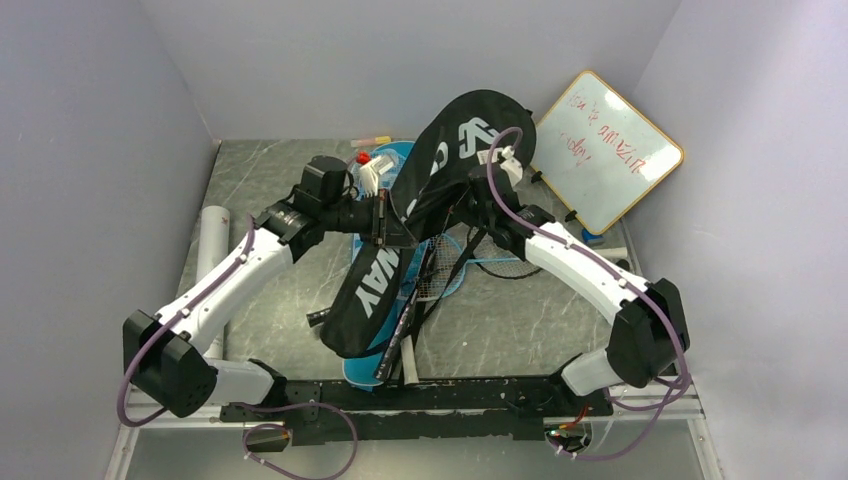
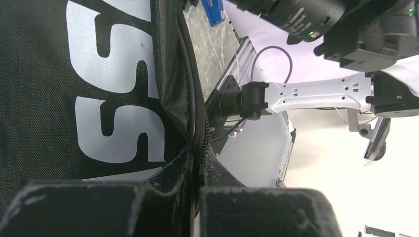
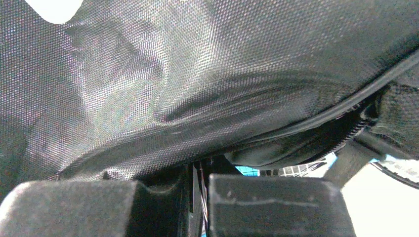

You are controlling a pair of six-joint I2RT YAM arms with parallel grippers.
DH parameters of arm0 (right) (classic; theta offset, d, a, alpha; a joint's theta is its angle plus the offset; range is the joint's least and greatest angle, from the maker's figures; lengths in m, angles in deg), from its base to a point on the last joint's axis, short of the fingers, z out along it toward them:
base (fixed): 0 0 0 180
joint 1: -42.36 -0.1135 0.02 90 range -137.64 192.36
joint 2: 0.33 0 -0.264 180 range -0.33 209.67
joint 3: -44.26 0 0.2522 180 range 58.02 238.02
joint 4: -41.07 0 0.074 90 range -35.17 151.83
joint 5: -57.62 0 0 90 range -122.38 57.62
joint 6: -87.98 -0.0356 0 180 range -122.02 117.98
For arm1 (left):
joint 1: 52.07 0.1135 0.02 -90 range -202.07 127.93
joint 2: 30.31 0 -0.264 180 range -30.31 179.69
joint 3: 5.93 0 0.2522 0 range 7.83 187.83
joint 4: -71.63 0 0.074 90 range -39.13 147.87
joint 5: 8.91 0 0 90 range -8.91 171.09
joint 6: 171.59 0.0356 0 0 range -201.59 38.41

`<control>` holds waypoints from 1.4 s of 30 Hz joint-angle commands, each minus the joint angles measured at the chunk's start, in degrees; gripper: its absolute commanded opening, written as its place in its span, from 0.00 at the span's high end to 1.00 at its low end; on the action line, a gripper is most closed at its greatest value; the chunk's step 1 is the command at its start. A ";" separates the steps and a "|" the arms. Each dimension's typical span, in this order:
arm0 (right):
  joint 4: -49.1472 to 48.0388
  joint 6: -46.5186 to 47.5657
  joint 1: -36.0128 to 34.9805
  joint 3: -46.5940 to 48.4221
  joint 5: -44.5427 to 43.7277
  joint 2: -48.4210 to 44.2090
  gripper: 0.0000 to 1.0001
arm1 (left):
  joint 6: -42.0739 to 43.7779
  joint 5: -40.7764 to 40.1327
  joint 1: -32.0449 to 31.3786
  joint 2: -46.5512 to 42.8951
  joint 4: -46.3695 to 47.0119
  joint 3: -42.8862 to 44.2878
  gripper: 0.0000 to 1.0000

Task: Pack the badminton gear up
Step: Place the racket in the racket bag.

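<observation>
Left claw [image 2: 195,207] and right claw [image 3: 197,202] both pinched shut on black bag [image 1: 450,160] edge; rackets [image 1: 487,258] below claws largely hidden.

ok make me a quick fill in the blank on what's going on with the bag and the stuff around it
1. The bag that the left claw and the right claw are both shut on is ____ in colour.
2. The big lettering on that bag is ____.
3. The writing on the whiteboard is ____.
4. In the top view, the white tube lies by the ____ wall.

Missing words: black; white; red; left
</observation>
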 commanded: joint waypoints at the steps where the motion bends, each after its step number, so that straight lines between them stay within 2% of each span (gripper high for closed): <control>1: -2.96 -2.03 4.14 1.69 -6.57 2.06 0.95 | -1.47 11.47 -0.90 -2.09 -1.47 -4.37 0.95; 6: -5.18 -3.93 4.82 -0.43 1.77 9.01 0.87 | 9.41 0.88 -0.87 3.33 -9.92 -4.87 0.95; 8: -6.73 -1.86 4.91 -1.27 5.00 10.96 0.81 | 12.73 -4.02 -0.87 5.54 -12.24 -4.39 0.94; 10: -9.47 0.08 4.86 -3.58 7.47 11.19 0.66 | 15.69 -9.05 -0.83 7.26 -13.74 -3.46 0.93; 12: -11.63 1.16 4.91 -6.58 9.19 10.09 0.47 | 17.40 -13.66 -0.89 8.36 -14.69 -2.61 0.92; 13: -11.79 1.52 4.90 -7.88 9.66 9.18 0.40 | 18.07 -15.30 -0.89 8.99 -15.31 -2.11 0.91; 14: -11.44 1.79 4.93 -8.92 10.06 8.37 0.39 | 18.91 -16.11 -0.88 9.47 -15.75 -1.54 0.90; 22: -8.37 5.56 4.35 -15.31 19.55 -0.19 0.36 | 18.78 -13.08 -0.89 12.32 -13.74 -1.49 0.88; 26: -8.48 12.60 3.52 -19.65 29.61 -5.72 0.36 | 19.15 -13.23 -0.86 12.33 -13.16 -1.90 0.86; 31: -5.01 15.96 0.14 -25.84 36.61 -11.78 0.36 | 19.25 -12.82 -0.87 12.21 -11.60 -3.04 0.83; 35: -5.25 13.24 -6.50 -30.95 37.74 -14.71 0.39 | 18.44 -12.72 -0.87 11.90 -9.43 -4.36 0.83; 42: -14.41 3.68 -14.89 -37.94 34.17 -16.59 0.45 | 17.00 -12.02 -0.99 11.47 -7.56 -4.92 0.86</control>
